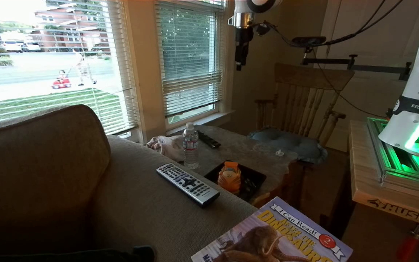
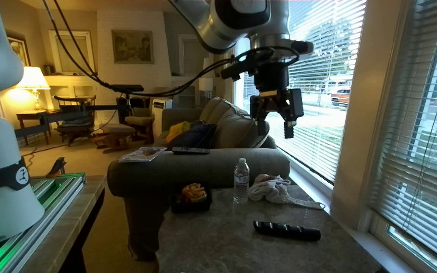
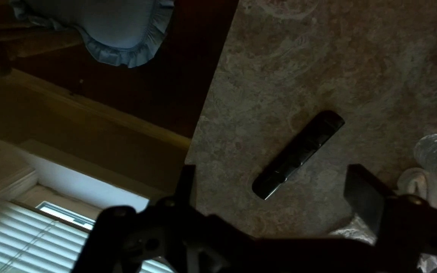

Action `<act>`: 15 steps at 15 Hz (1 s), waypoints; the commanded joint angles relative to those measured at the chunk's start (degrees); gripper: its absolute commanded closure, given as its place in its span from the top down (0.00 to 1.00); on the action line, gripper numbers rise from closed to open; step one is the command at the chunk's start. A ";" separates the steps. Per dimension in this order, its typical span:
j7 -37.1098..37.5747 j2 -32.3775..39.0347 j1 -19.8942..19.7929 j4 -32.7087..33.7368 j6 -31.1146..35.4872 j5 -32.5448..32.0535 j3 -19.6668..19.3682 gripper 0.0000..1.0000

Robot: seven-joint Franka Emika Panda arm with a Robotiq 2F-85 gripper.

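Black and ridged, the bar (image 3: 298, 155) lies on the mottled bench (image 2: 218, 242), and the gripper (image 2: 275, 131) hangs well above it, fingers (image 2: 289, 131) spread apart! In the wrist view the bar shows below, framed in the gap between them, with a water bottle (image 2: 241, 182) and crumpled cloth (image 2: 271, 189) near it.

Cloth (image 3: 429, 184) partly hidden by end effector (image 3: 271, 172), bottle (image 3: 435, 153) cut off
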 commanded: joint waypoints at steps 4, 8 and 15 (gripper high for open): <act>-1.84 5.78 0.69 4.35 -2.02 2.32 1.81 1.00; -1.31 5.16 0.95 2.85 -0.53 0.88 1.32 1.00; -2.40 6.22 0.35 3.53 2.78 2.18 1.76 1.00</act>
